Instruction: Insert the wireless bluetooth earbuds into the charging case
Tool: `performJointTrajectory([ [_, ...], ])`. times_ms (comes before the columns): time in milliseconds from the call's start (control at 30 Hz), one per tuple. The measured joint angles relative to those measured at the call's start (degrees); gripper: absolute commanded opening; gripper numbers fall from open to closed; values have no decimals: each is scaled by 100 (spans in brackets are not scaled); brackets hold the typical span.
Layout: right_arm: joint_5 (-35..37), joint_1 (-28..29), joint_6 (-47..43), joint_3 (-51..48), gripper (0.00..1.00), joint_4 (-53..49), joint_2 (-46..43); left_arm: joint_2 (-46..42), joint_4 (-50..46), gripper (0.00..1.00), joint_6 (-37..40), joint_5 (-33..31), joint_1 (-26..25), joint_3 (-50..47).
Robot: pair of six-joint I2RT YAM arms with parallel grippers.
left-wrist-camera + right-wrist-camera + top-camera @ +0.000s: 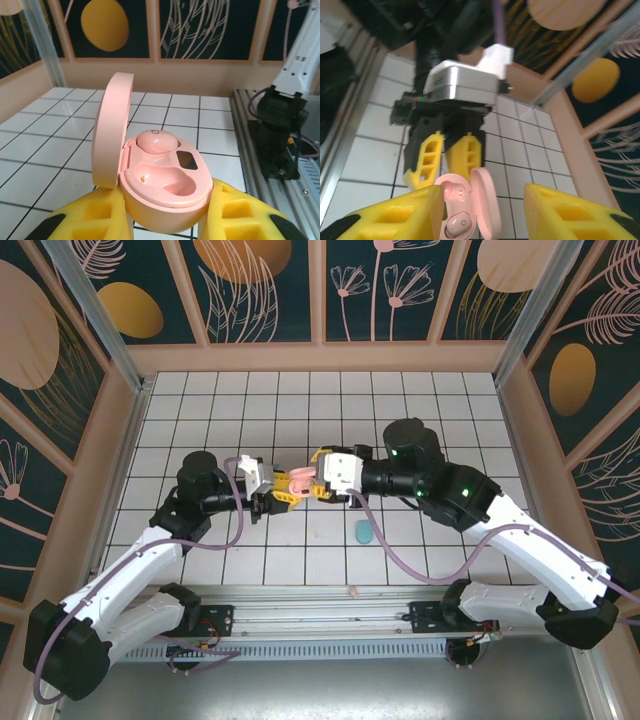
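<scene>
My left gripper (pixel 165 217) is shut on the body of a pink charging case (pixel 165 197), held above the tiles with its lid (pixel 112 130) hinged up. One pink earbud (pixel 156 140) sits in the far socket; the near socket (pixel 167 181) is bare. My right gripper (pixel 480 222) hangs over the case (pixel 452 200) with its yellow fingers (pixel 385 220) part open and the case between them. From above, both grippers, left (pixel 285 492) and right (pixel 322 480), meet at the case (pixel 301 477) mid-table. Another tiny pink earbud (pixel 352 591) lies at the tiles' near edge.
A teal oval case (pixel 363 532) lies on the white tiled floor just in front of the right gripper. Peach walls (pixel 130 410) close in the floor on three sides. The metal rail (pixel 330 620) with the arm bases runs along the near edge.
</scene>
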Motion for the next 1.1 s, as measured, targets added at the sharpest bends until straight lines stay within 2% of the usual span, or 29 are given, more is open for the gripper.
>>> performJointTrajectory([
  [167,1078,-39,1703,-918,48,835,-448,37,114,0,-216,-535,0,0],
  [233,1681,-76,2553,-1294,46,964,-647,37,157,0,-306,-743,0,-2],
  [333,2704,-186,4127,-1497,38,769,-820,35,247,0,-461,-1106,-2,-48],
  [433,3335,-350,5860,-1467,35,164,-822,-7,387,0,-632,-1502,0,-177],
  [533,3296,-361,7206,-1506,33,-538,-715,-114,518,0,-798,-1873,-2,-363],
  [633,2865,-144,8625,-1908,31,-984,-555,-245,588,0,-964,-2247,-2,-525],
  [900,2297,2190,12111,-3386,32,-1309,-256,-372,660,0,-1209,-2789,0,-730],
  [1000,2258,2577,12920,-3744,32,-1158,-68,-374,678,0,-1268,-2798,0,-756],
  [1100,2212,2634,13333,-3969,32,-984,293,-411,680,0,-1311,-2791,0,-758],
])
